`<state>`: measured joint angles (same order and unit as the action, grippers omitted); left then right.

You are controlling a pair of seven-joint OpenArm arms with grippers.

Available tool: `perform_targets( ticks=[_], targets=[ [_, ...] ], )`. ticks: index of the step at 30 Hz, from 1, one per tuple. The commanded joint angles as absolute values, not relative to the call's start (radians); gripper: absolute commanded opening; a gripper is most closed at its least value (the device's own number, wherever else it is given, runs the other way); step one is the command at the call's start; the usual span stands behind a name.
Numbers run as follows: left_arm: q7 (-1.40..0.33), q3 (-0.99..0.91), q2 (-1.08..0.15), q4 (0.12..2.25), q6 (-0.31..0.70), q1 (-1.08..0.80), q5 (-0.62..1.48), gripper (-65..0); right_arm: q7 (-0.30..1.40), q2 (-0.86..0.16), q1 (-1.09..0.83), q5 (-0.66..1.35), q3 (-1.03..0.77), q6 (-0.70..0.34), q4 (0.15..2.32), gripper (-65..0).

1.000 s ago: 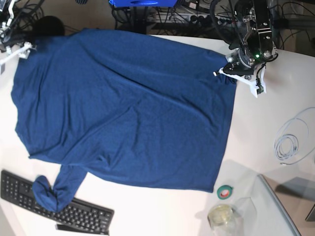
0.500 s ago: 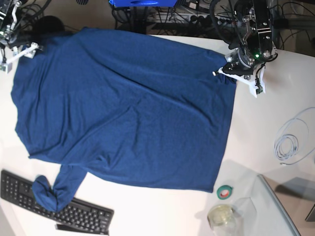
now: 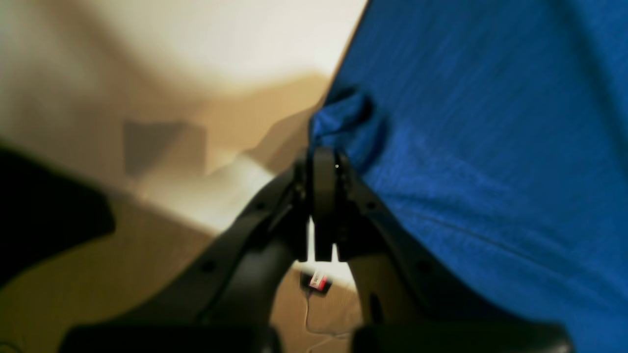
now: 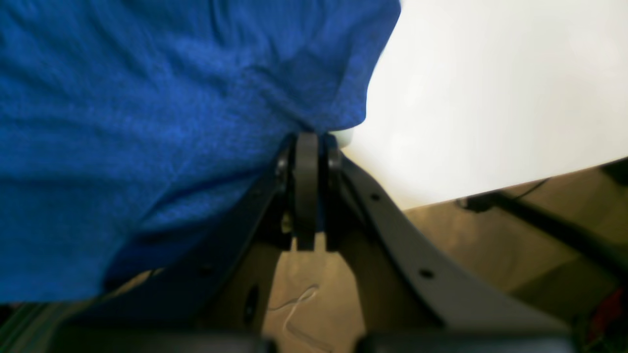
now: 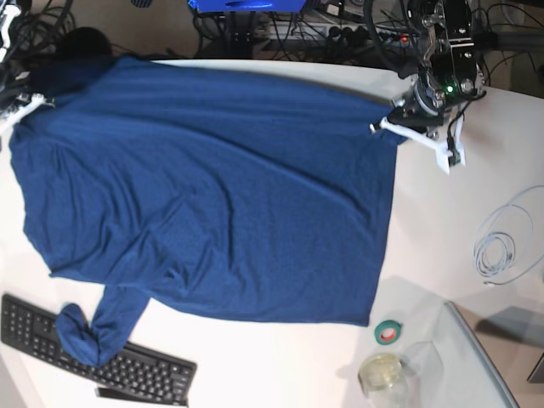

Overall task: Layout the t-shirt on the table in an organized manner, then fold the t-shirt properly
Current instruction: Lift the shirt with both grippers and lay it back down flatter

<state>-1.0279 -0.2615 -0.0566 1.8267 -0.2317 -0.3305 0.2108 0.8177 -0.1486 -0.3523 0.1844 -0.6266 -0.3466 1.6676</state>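
Right hand [image 4: 306, 147] now clamped on t-shirt [image 5: 212, 195] corner (previously apart), left hand [image 3: 324, 162] pinching hem

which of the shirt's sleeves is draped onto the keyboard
The sleeve at the base view's lower left, bunched and lying over the black keyboard. No other sleeve of the t-shirt touches it.

Navy t-shirt [image 5: 212, 195] spread across table [image 5: 442, 246]

Left arm [image 5: 438, 72]: black housing, green indicator light, dark cables, white finger pieces. Both wrist views: black, curved gripper fingers [image 4: 382, 215] with small screw holes.
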Motion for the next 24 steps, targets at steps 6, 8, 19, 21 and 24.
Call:
perform_targets(
  ticks=[6,8,19,21,24],
  targets=[
    [-1.013,-0.128,-0.081,1.755,-0.232,-0.070,0.203,-65.0,0.857,-0.314,-0.056,0.186,-0.503,-0.346,1.526,-64.4],
    [-1.013,-0.073,-0.079,1.664,-0.232,0.044,0.203,-65.0,0.854,-0.355,0.065,0.186,-0.455,-0.346,1.412,-64.4],
    [-0.816,0.102,-0.038,1.055,-0.232,0.782,0.214,-65.0,0.565,-0.561,0.639,0.188,-0.151,-0.349,0.974,-64.5],
    [-0.831,0.101,-0.036,1.135,-0.232,0.835,0.216,-65.0,0.567,-0.591,0.656,0.188,-0.170,-0.349,1.090,-64.5],
    [-0.843,0.041,-0.038,1.345,-0.232,0.837,0.216,-65.0,0.567,-0.634,0.616,0.188,-0.249,-0.349,1.293,-64.7]
  ],
)
